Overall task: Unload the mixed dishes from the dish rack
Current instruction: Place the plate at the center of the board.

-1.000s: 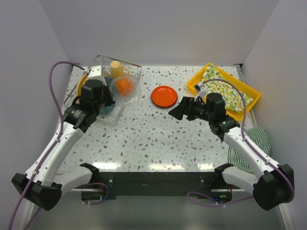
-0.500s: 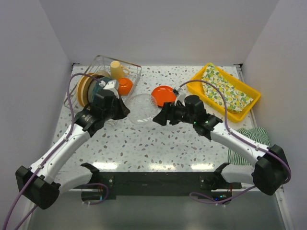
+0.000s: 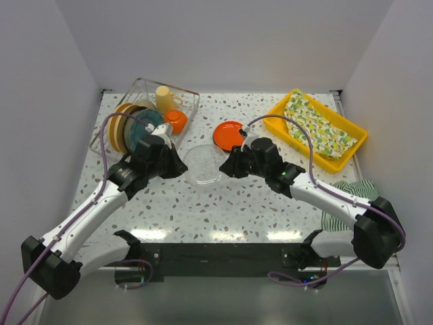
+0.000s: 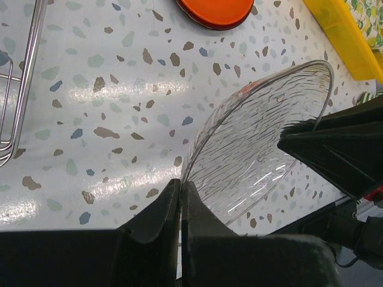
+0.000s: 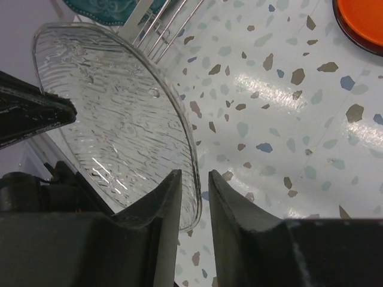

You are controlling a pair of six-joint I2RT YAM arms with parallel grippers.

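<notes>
Evidently a handover beside the dish rack [image 3: 181,91]: left end effector [image 4: 181,194] clamps the clear plate [image 4: 251,149] (tilted); right end effector [image 5: 194,179] straddles its rim, unclenched.

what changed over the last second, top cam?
Left gripper, shut on the clear plate, carried it out of the dish rack rightward to mid-table. Right gripper swung left from beside the yellow tray and narrowed its jaws around the plate's opposite rim; not visibly clamped. Orange plate and the rack's upright plates stayed put.

white arm links [image 3: 88,217], black joints [image 3: 375,240], black tapered gripper fingers [image 4: 155,209], purple cables [image 3: 103,139], possibly red wrist marking [image 4: 377,192]
</notes>
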